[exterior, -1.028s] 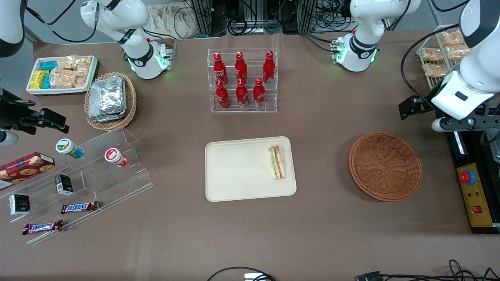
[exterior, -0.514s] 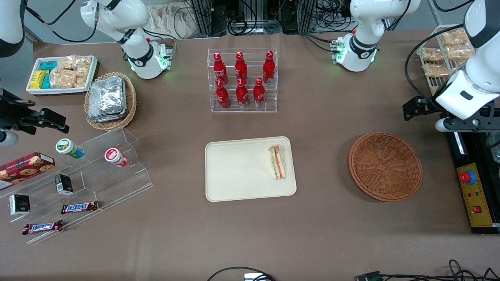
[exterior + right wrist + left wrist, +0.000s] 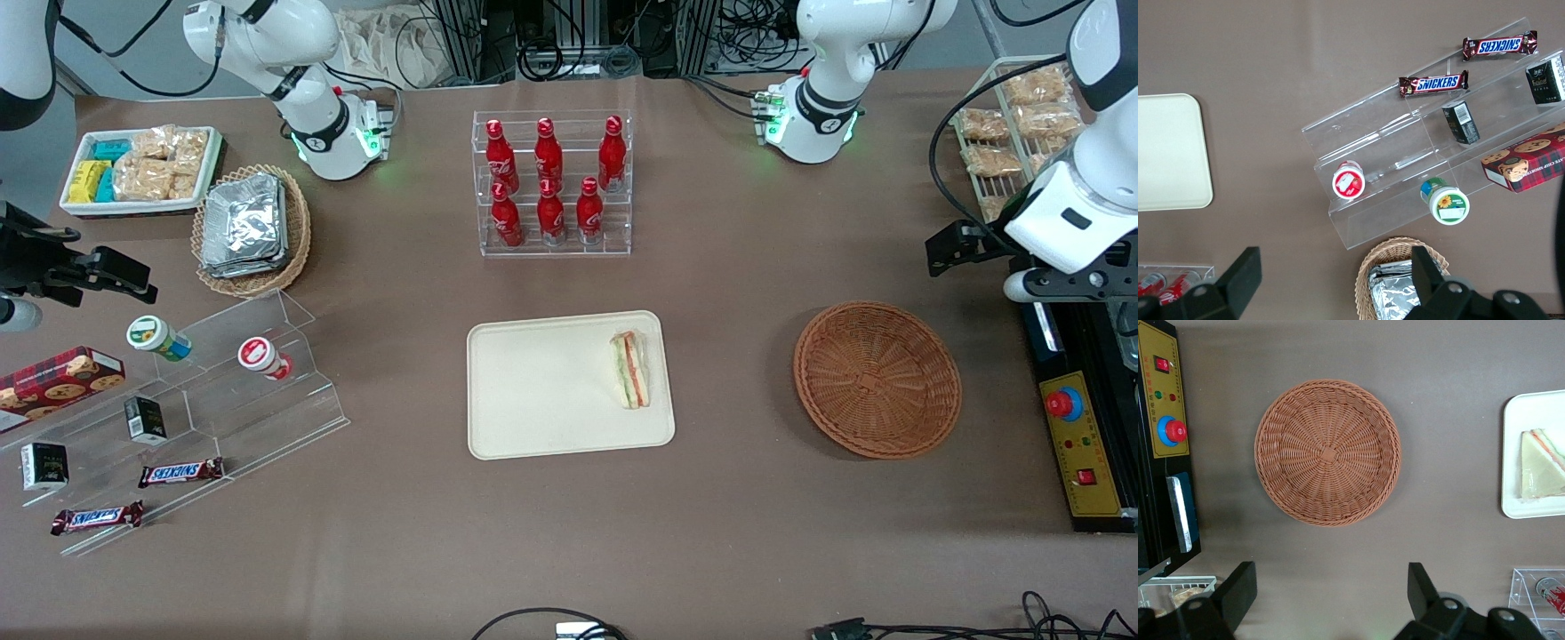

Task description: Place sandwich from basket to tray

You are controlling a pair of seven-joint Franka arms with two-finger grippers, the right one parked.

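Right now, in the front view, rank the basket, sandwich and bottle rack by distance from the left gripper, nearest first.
The gripper hangs open above the table's working-arm end.
1. basket, empty, just nearer the camera.
2. sandwich, on the tray.
3. bottle rack, mid-table, farther from the camera.

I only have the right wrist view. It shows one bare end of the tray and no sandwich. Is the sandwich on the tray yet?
Observer: Yes. The sandwich stands on its edge on the tray, at the end toward the working arm.
Operator: Is anything in the basket?
Observer: No. The left wrist view looks straight down into the basket, and only bare wicker shows.
Operator: Where is the left gripper?
Observer: The gripper hangs open above the table and holds nothing. It is up beside the basket, a bit farther from the front camera.
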